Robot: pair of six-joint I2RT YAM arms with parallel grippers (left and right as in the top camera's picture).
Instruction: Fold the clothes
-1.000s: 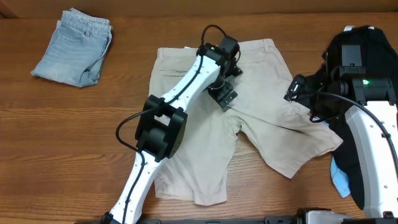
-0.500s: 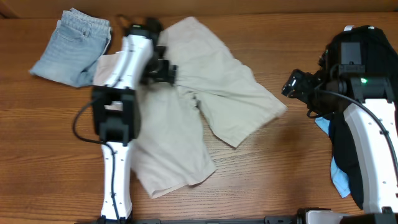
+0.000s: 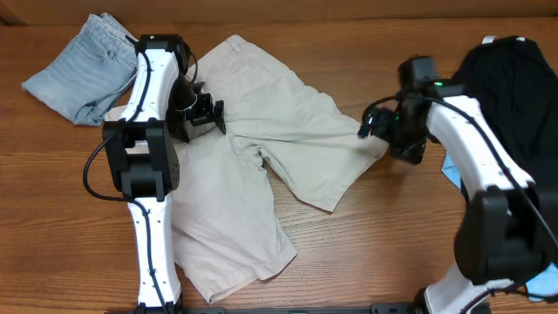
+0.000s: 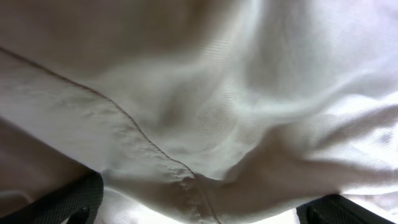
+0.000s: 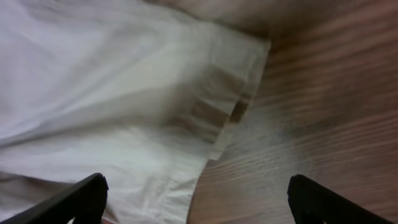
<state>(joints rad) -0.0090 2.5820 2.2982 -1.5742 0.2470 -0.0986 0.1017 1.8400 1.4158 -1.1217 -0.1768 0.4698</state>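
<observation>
Whereas the shorts [image 3: 292,131] lay mid-table a second ago, they now sit further left beside the denim [image 3: 78,74]. The left gripper [image 3: 209,115] rests on them and the right gripper [image 3: 372,131] reaches the leg hem [image 5: 233,99], both spread. Folding is yet to start.

Bare desk [image 3: 418,231] stretches near my right hand [image 3: 373,131], past the shorts' [image 3: 296,131] hem; black clothes [image 3: 514,87] crowd the far right. My left hand [image 3: 207,113] has shorts under it, folded jeans [image 3: 74,70] close beside its arm.
</observation>
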